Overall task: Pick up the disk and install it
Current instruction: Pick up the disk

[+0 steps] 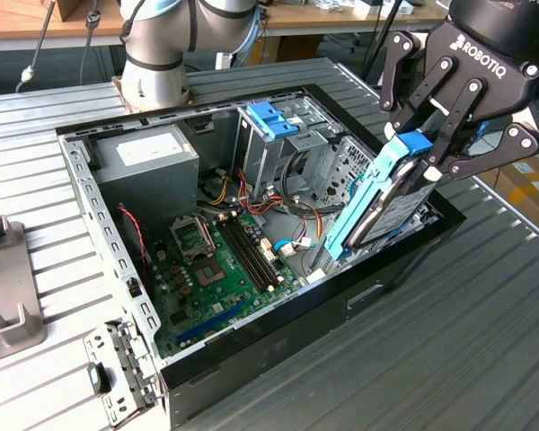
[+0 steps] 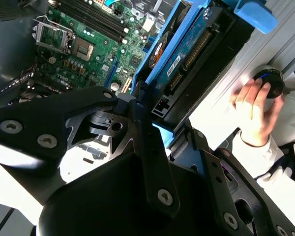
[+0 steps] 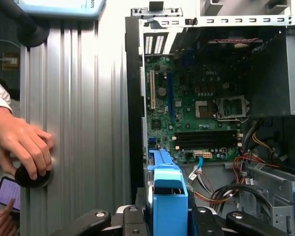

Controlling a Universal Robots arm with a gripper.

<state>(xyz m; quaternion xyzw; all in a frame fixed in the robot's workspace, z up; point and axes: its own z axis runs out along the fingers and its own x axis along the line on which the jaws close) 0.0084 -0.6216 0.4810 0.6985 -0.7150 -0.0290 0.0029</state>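
Note:
My gripper (image 1: 424,160) is shut on the disk (image 1: 377,205), a grey hard drive with bright blue side rails and a blue end tab. In the exterior view the disk hangs tilted, tab end up, over the right-hand side of the open computer case (image 1: 251,346). Its lower end dips just inside the case wall, near the metal drive cage (image 1: 292,148). In the second wrist view the disk (image 2: 187,49) runs away from the black fingers (image 2: 142,123), above the motherboard (image 2: 83,54). In the first wrist view its blue tab (image 3: 169,196) sits between the finger links.
The case holds a green motherboard (image 1: 220,260), a grey power supply (image 1: 148,153), loose cables (image 1: 287,220) and a blue latch (image 1: 271,117) on the cage. A person's hand (image 3: 24,145) rests on a black knob on the ribbed table (image 3: 83,98). A grey fixture (image 1: 4,287) stands at the exterior view's left.

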